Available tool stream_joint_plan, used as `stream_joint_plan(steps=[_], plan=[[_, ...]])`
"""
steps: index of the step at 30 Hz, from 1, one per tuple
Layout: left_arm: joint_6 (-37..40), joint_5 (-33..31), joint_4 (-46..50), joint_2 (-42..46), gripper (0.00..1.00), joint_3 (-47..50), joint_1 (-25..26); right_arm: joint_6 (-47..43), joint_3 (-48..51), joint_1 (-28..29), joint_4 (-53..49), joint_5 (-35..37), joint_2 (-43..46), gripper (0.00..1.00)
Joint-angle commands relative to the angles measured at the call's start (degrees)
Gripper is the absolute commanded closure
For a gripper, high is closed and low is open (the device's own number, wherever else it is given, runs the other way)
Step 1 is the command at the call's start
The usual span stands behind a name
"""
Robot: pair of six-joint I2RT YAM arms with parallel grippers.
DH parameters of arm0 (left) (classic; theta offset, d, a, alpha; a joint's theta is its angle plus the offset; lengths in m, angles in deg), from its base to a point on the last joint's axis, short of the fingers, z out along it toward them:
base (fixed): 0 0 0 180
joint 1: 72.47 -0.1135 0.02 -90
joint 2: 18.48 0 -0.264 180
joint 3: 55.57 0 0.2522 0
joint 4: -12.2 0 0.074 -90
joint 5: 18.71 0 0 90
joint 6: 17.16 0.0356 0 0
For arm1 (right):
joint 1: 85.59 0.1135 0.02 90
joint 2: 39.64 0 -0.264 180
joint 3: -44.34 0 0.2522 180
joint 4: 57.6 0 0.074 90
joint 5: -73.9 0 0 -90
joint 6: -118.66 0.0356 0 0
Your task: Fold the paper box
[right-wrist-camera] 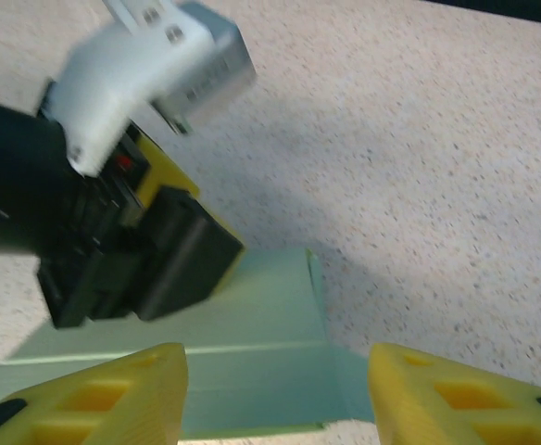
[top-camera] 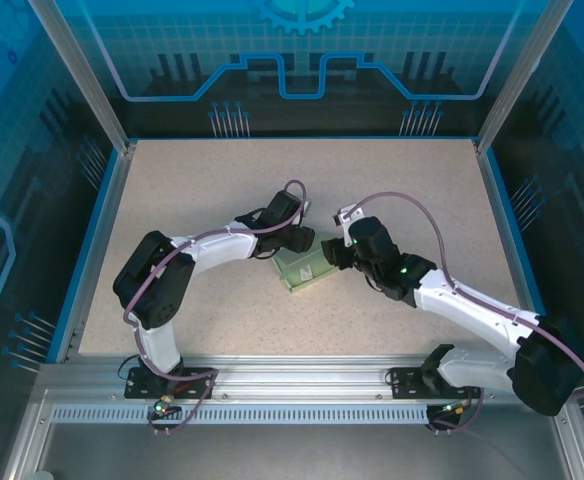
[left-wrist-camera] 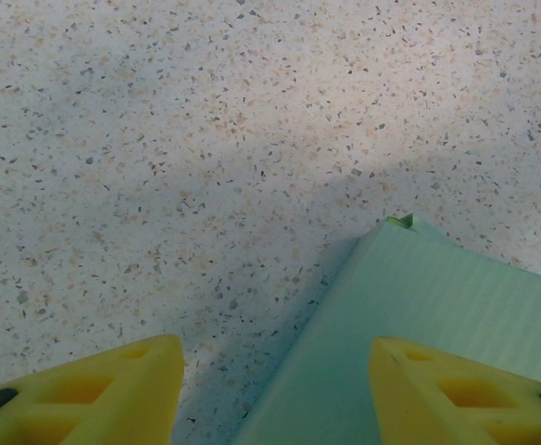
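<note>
Okay, quick status from the remote seat. The paper box sits mid-bench, flat on the surface right between the two arms. From above it already reads as a small flat rectangle, not a spread-out cut-out, so I'd say the fold is in its late stage: closing up or pressing down.

The left gripper hovers low with its yellow fingers well apart and nothing clamped. One finger is over the box's top face, the other over bare bench, with the box's long edge running between them. The right gripper is also spread wide over the opposite end of the box, holding nothing, and the left gripper shows up close in front of it.

In the left wrist view a tiny bit of card pokes up at the far corner of the box. It could be a tab that isn't tucked, hard to say. For the next move I'd want one gripper pinning the box flat while the other nudges that corner, gently, since thin card creases easily.

I can't read any brand, label or writing on the box.
</note>
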State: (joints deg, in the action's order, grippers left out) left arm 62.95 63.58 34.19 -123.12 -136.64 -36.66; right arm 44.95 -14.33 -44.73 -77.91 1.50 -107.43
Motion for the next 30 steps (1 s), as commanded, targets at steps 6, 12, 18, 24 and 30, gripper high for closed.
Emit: stream_joint_plan(steps=[6,12,18,24,30], plan=[[1.7,-1.4,-0.5,-0.6,0.44,0.0,0.3,-0.4,-4.6,-3.5,-1.5,-8.7,-5.2,0.44],[1.7,-1.9,-0.8,0.2,0.44,-0.2,0.3,1.4,-2.8,-5.2,-1.5,-8.5,-9.1,0.44],[1.8,-6.7,-0.8,2.9,0.43,0.6,-0.2,3.0,0.4,-6.0,-1.1,-7.4,-11.2,0.44],[1.4,-8.5,-1.3,10.4,0.41,5.4,-1.2,4.5,2.7,-6.6,-0.4,-7.0,-13.9,0.46],[0.6,-0.5,2.7,13.9,0.4,9.3,-1.0,4.5,2.2,-6.8,-0.2,-6.9,-16.9,0.46]])
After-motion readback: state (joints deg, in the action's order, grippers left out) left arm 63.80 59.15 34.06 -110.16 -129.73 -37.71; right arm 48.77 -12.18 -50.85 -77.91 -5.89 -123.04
